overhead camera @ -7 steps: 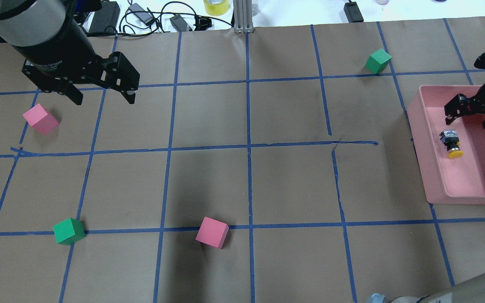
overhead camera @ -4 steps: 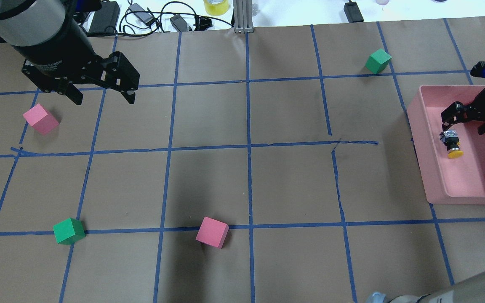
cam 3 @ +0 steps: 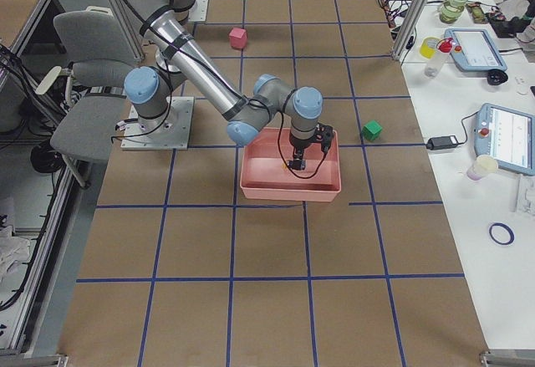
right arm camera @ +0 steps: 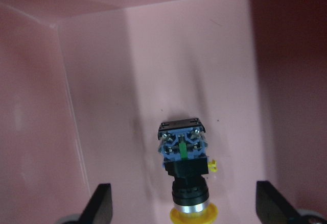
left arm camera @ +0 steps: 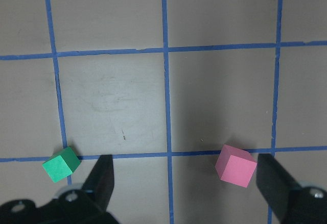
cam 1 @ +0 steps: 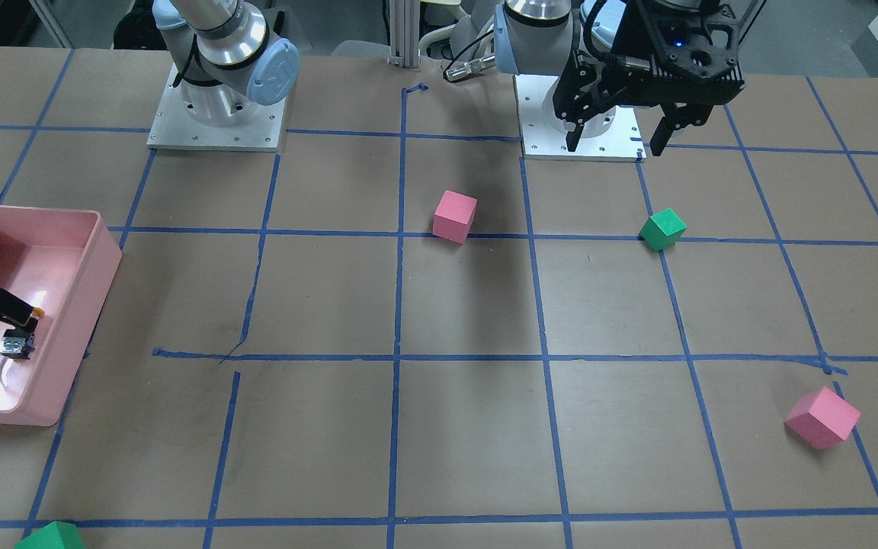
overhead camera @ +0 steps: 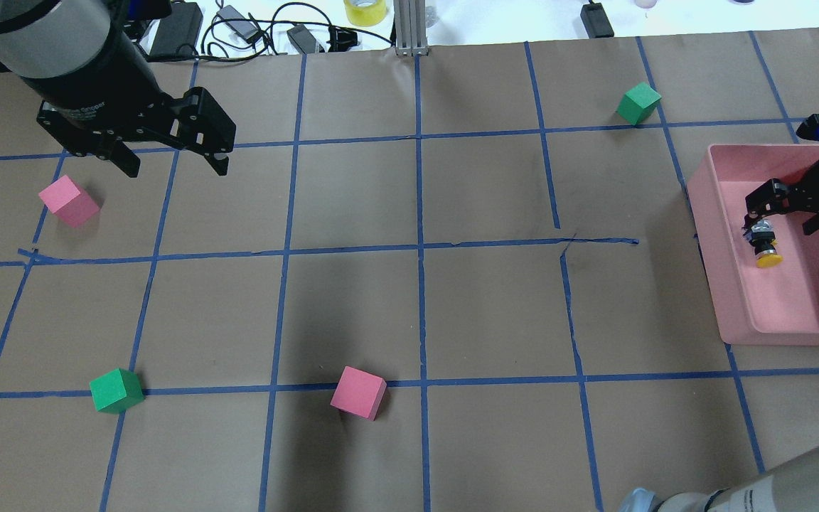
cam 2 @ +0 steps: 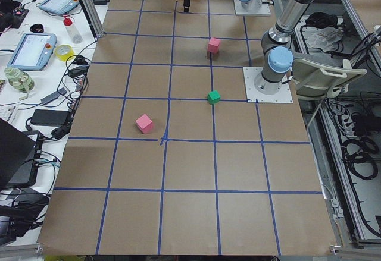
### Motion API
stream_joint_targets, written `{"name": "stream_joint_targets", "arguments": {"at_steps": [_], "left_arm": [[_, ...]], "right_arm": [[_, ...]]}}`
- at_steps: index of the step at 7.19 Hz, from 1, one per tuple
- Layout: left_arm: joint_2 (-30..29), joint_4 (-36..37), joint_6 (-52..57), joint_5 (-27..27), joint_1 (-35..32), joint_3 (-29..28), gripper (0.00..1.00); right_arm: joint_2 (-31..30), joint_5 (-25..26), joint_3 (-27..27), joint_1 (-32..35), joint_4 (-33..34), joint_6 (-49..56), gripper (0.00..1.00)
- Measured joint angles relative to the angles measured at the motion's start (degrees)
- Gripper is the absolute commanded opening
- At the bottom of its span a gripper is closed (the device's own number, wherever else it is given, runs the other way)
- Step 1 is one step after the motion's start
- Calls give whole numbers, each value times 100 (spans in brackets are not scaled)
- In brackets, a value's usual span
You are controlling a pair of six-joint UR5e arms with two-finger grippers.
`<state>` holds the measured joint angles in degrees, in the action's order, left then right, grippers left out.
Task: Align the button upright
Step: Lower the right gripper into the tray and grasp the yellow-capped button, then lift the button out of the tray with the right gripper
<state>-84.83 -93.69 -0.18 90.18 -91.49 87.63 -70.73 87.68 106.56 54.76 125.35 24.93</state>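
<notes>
Button [right arm camera: 185, 173] lies sideways in pink bin [overhead camera: 736, 299]; right gripper [overhead camera: 781, 219] hovers over it, jaws spread. Approach step, evidently. Next: lower, clamp black body. Left gripper [overhead camera: 176, 169] idle, jaws spread.

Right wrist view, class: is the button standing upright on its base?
No, the button lies on its side on the floor of the pink bin, its yellow cap pointing sideways.

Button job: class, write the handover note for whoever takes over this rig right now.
Left end effector: open, empty, held above the table.
Right end effector: open, over the pink tray, jaws still above the button, not closed on it.
Button: lying on its side on the tray floor, yellow cap toward the robot.
Done: approach only.
To do: grip it and stand it upright.
</notes>
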Motion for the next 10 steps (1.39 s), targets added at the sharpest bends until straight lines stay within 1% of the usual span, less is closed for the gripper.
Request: {"name": "stream_joint_targets", "arguments": {"at_steps": [4, 8, 9, 10], "left_arm": [[1, 0, 0, 0, 0, 0, 100], [-7, 0, 0, 0, 0, 3, 100], [-7, 0, 0, 0, 0, 3, 100], [-6, 0, 0, 0, 0, 2, 100]], "right_arm": [[284, -53, -18, 6, 425, 32, 99], [418, -15, 22, 29, 493, 333, 99], [456, -9, 32, 28, 493, 379, 95], [474, -15, 44, 28, 488, 400, 73]]}}
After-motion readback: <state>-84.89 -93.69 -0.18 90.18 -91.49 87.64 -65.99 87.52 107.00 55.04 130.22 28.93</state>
